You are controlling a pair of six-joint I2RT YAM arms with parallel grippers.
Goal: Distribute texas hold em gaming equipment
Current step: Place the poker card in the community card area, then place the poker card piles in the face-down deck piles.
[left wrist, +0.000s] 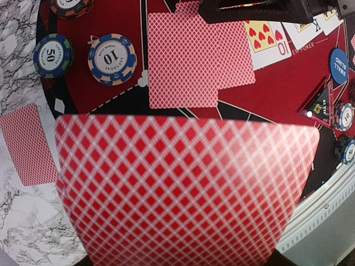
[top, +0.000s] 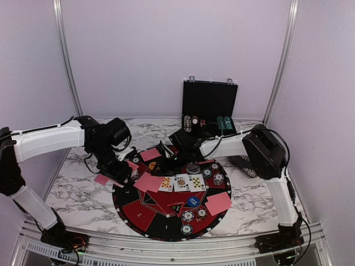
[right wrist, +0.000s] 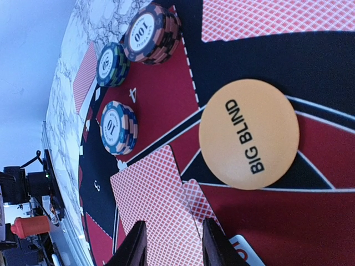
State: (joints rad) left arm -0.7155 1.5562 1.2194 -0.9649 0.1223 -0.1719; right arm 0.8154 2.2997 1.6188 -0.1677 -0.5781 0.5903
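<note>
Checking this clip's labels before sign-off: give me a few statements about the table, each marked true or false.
1. The orange disc reads BIG BLIND. True.
2. The chip case at the back is shut. False: its lid stands open.
3. The left gripper holds a red-backed card. True.
4. Five face-up cards lie on the mat. False: there are three.
5. The right gripper clamps the orange disc. False: its jaws stand apart, off the disc.
</note>
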